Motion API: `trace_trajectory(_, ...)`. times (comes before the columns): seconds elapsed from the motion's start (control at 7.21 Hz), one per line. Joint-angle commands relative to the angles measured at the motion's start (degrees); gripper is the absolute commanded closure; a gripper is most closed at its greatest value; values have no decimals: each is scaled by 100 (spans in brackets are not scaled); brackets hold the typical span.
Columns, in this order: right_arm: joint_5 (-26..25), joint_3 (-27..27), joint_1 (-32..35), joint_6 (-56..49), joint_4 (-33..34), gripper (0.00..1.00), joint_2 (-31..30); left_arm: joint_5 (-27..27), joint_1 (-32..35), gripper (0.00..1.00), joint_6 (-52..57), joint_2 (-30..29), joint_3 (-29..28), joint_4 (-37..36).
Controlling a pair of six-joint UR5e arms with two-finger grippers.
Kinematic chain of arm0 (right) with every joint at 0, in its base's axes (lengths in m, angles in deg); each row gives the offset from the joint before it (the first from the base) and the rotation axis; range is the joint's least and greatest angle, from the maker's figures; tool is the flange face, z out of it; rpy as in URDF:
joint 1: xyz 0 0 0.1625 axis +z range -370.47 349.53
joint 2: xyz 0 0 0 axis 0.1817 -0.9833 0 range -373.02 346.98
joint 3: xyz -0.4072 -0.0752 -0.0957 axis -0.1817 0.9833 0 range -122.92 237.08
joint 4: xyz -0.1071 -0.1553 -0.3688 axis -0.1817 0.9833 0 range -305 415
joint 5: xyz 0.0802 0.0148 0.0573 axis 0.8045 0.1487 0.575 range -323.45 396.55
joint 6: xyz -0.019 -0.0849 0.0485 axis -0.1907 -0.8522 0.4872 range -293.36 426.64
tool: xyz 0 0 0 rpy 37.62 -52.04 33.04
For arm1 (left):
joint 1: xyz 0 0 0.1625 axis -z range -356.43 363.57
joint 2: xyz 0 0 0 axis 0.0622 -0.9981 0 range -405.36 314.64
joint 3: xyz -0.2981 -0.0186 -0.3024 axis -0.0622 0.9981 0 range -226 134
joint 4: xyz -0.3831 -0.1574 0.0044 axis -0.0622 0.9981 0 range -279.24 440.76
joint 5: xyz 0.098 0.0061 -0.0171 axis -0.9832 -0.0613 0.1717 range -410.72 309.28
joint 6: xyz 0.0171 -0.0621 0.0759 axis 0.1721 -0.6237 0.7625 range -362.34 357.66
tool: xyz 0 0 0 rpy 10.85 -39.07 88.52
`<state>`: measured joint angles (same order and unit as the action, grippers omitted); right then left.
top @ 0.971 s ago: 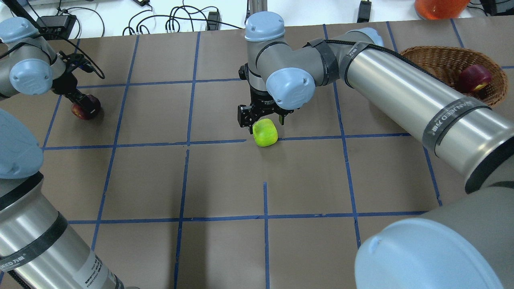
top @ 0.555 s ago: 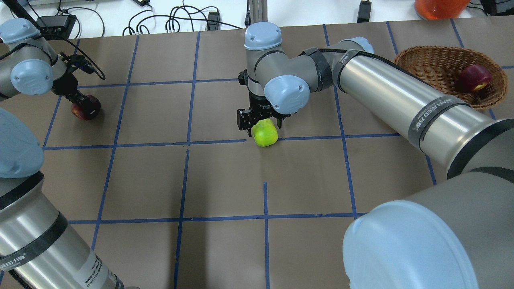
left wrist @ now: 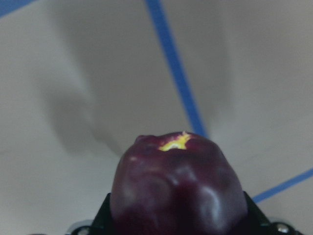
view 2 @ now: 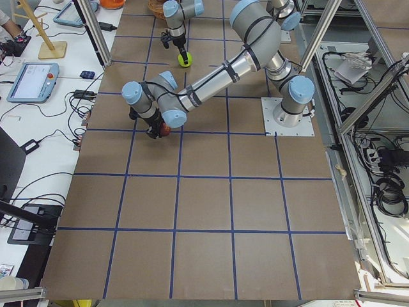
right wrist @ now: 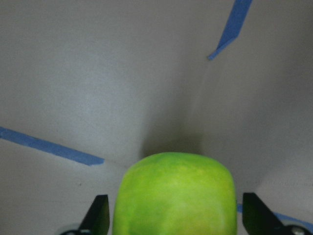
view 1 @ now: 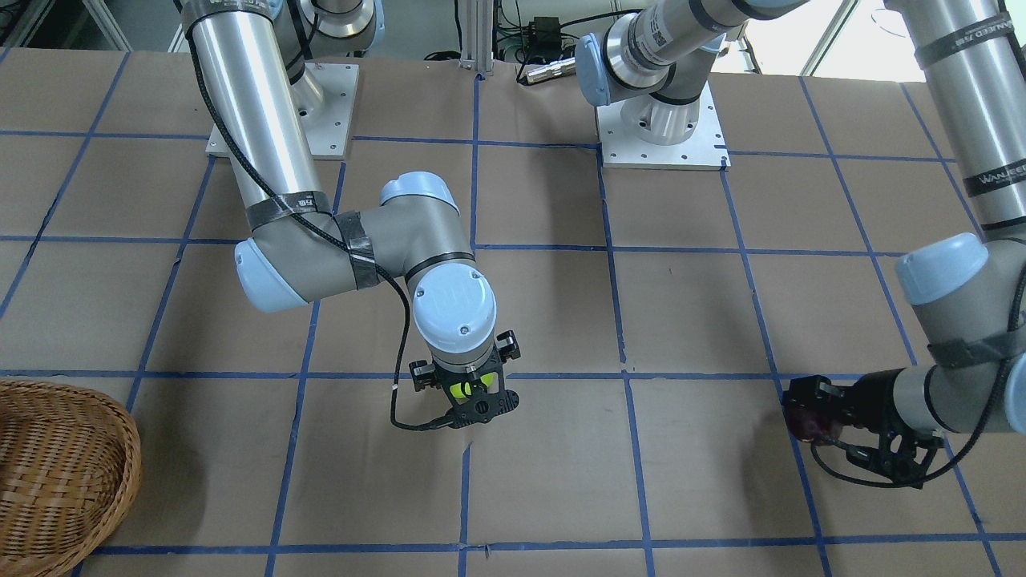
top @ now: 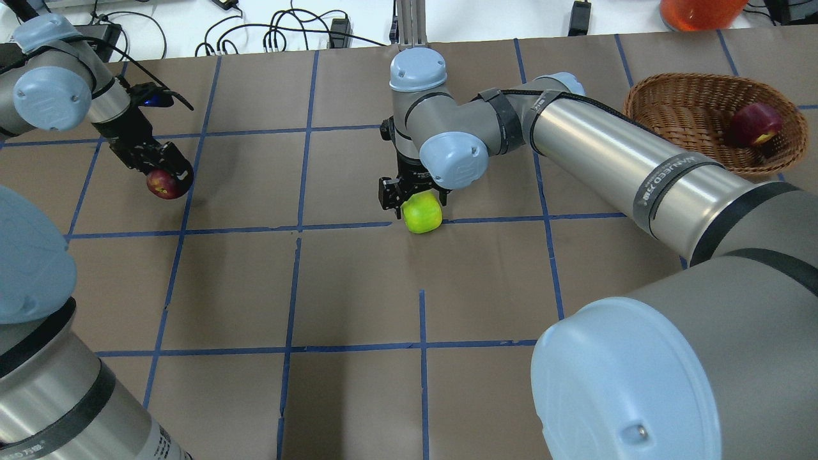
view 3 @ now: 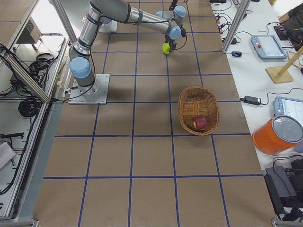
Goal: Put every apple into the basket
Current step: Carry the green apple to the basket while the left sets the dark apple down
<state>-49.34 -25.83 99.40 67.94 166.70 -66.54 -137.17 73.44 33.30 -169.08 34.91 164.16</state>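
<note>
Mostly hidden under its own arm from above, the right gripper (top: 414, 197) is set astride the yellow-green apple (top: 422, 216), which rests on the worktop (top: 358, 287). Its jaws are held apart, with a sliver of gap seen on each side. The maroon apple (left wrist: 178, 188) is clamped in the left gripper (top: 165, 176), clear of the worktop, and the fingertips are covered by it. The red apple (top: 756, 124) is seen inside the basket (top: 671, 96).

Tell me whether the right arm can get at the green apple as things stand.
Probably yes: the right gripper straddles the green apple, one finger on each side, with nothing in between.
</note>
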Motion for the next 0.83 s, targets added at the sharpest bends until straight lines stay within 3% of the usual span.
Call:
trace_trajectory(0.0,-234,38,-140,-172,-59,100,-227,346,875,68,-1730,540,686,54)
trace_trajectory(0.28,-244,231,-796,-217,-680,100,-840,827,1666,68,-3276,796,996,-61)
trace_trajectory(0.42,-453,310,-1426,-409,-1311,100,-1166,1005,2288,68,-4145,658,1023,-697)
trace_trajectory(0.55,-942,372,-2207,-663,-1378,100,-1265,1016,2929,67,-5372,482,1075,-1504)
trace_trajectory(0.69,-938,390,-2998,-814,-1361,100,-1274,1007,3388,63,-5889,246,1145,-2164)
